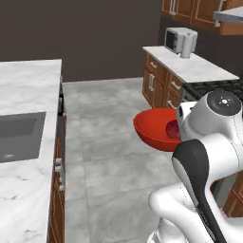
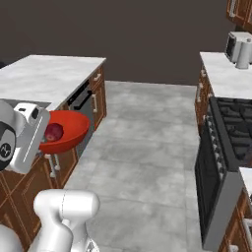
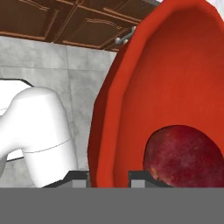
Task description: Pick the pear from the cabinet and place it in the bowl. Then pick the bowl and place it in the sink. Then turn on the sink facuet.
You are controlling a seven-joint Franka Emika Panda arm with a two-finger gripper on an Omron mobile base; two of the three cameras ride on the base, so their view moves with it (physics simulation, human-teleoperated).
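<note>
Grey floor lies under the bowl [image 1: 154, 130], pear [image 1: 172, 128] inside, rim pinched by the pincer [image 3: 109, 175], sink [image 1: 19, 137] well apart.

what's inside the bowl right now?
The pear lies inside the bowl, low against its wall. Its stem and underside are hidden. The gripper clamps the bowl's rim.

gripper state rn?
Gripper: closed on the rim of the bowl, held above the floor with the pear inside.

I see the hand [image 3: 109, 176] closed on the rim of the bowl [image 3: 144, 87]. The pear [image 3: 186, 155] rests inside it. Behind lie grey floor [image 3: 39, 59] and brown cabinet doors [image 3: 65, 22].
</note>
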